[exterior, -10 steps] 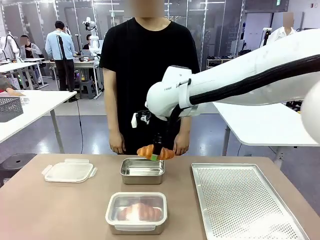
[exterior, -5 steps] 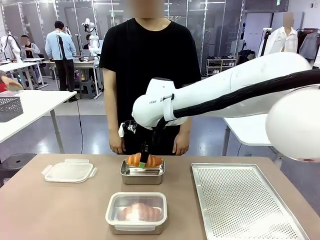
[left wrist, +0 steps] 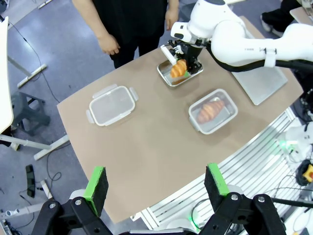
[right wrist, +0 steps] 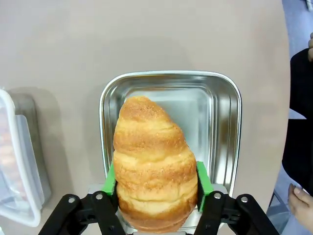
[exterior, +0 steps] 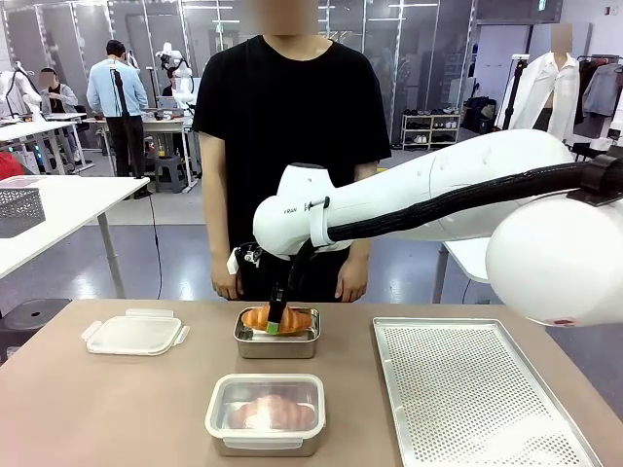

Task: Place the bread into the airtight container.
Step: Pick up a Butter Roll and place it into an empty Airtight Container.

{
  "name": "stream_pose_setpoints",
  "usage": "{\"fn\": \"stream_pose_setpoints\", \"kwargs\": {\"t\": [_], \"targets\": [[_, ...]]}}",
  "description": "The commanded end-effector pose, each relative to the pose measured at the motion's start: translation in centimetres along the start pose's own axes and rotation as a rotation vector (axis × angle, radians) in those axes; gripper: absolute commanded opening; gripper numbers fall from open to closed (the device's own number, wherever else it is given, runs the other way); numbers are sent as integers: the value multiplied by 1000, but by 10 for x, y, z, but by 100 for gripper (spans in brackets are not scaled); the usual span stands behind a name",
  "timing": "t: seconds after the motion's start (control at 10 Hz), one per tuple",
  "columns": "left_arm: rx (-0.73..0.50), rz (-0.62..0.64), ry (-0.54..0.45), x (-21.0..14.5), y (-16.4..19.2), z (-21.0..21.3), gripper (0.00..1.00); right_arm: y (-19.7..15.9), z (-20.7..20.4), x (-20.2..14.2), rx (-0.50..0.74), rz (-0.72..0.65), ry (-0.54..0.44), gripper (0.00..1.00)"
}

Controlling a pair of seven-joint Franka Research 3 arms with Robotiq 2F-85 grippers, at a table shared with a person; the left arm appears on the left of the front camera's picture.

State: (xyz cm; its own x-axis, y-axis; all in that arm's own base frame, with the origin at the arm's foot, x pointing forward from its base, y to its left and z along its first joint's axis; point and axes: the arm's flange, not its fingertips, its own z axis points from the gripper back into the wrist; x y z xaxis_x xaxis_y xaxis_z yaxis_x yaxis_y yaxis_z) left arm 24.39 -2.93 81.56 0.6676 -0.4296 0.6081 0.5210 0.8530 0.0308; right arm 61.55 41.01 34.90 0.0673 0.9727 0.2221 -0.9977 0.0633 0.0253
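Left gripper (left wrist: pixel 156 183) hangs high over the table (left wrist: pixel 146 147), jaws apart, empty. At centre, the bread (right wrist: pixel 154 156) is still up at the rim of the steel container (right wrist: pixel 220 122), the right gripper (right wrist: pixel 156 179) flanking it with green pads (right wrist: pixel 204 180) against both sides; clamped or loose, I cannot tell.

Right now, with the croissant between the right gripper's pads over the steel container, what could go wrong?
1. In the right wrist view the croissant overlaps the steel container's rim on the gripper's side. Released there, it might catch the rim and tip out.
2. The right gripper presses both flanks of the bread, so the bread could cling to a pad and lift out again.
3. The person's hand hangs near the container, so a wide retreat might brush it.
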Motion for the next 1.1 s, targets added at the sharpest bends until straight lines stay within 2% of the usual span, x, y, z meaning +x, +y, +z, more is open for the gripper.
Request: {"fn": "stream_pose_setpoints", "kwargs": {"t": [0.0, 0.7, 0.8, 0.9, 1.0], "targets": [[-3, -5, 0, 1, 1, 2, 100, -4, 0, 8, -4, -25, 22, 100], [-3, -5, 0, 1, 1, 2, 100, -8, 9, 5, -16, -35, 24, 100], [-3, -5, 0, 1, 1, 2, 100, -8, 12, -4, 16, 10, 84, 100], [-3, -5, 0, 1, 1, 2, 100, -6, 3, 2, -6, -2, -1, 100], [-3, -5, 0, 1, 1, 2, 100, -6, 3, 2, -6, -2, -1, 100]]}}
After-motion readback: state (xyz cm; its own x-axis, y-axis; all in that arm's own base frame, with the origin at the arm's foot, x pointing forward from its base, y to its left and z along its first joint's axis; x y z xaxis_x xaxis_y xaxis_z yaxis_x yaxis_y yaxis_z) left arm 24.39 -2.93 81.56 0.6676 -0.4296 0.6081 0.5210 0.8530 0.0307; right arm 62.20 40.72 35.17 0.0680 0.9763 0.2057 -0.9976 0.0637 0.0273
